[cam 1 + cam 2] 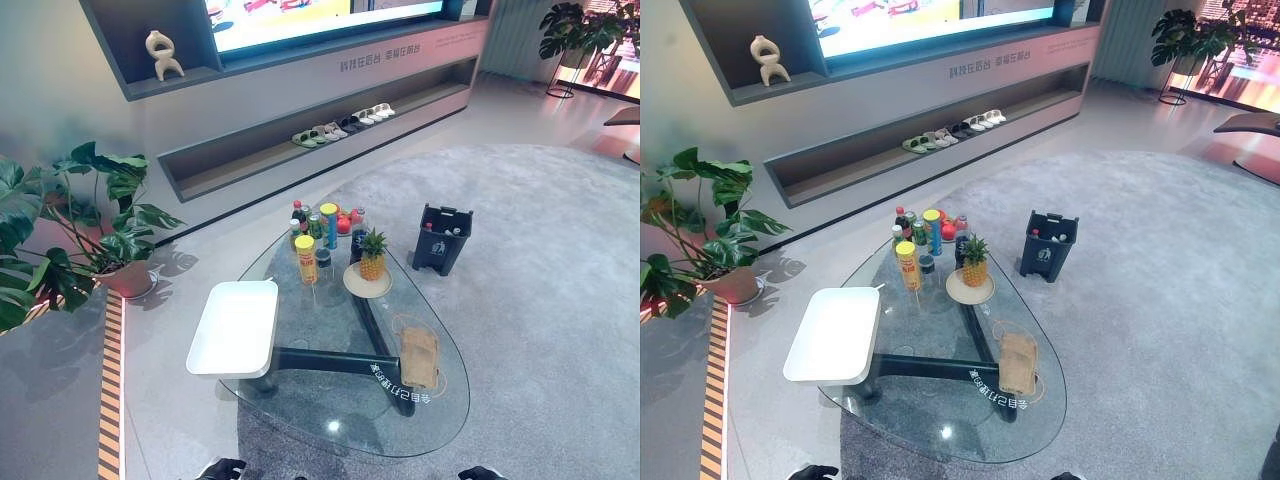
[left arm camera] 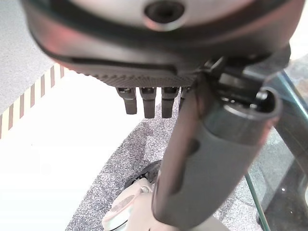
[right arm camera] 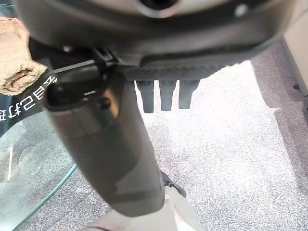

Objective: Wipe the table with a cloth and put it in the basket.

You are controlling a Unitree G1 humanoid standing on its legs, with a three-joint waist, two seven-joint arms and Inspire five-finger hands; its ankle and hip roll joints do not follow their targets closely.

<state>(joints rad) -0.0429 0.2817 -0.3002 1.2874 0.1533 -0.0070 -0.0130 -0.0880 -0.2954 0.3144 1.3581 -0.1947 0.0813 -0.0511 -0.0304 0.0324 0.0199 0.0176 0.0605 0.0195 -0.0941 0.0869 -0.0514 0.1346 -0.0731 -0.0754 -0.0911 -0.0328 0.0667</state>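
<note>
The tan folded cloth (image 1: 419, 357) lies flat on the glass coffee table (image 1: 330, 425), near the table's right edge, with a thin cord looped round it. Neither hand touches it. The left hand (image 2: 149, 98) hangs off the table's near left edge, its fingers (image 2: 148, 102) pointing straight down over grey carpet (image 2: 120, 163) and its thumb (image 2: 211, 159) standing out in front of them; nothing is held between them. The right hand (image 3: 166, 96) hangs the same way beyond the table's near right edge, fingers (image 3: 166, 98) straight and relaxed, thumb (image 3: 106, 144) apart from them, holding nothing.

The right wrist view catches one rolled end of the cloth on the glass, off to the thumb side and well apart from the fingers. The head views give the rest of the table: a white tray (image 1: 236, 325) on its left side, a small pineapple (image 1: 372, 255) on a round plate (image 1: 367, 283), and a cluster of bottles and cans (image 1: 318, 228) at the far end with a yellow canister (image 1: 306, 259) in front. The dark basket (image 1: 442, 238) stands on the carpet beyond the table's far right side; it seems to hold a few small things, too small to make out. A potted plant (image 1: 85, 225) stands to the left, and sandals (image 1: 345, 122) line a low wall shelf.
</note>
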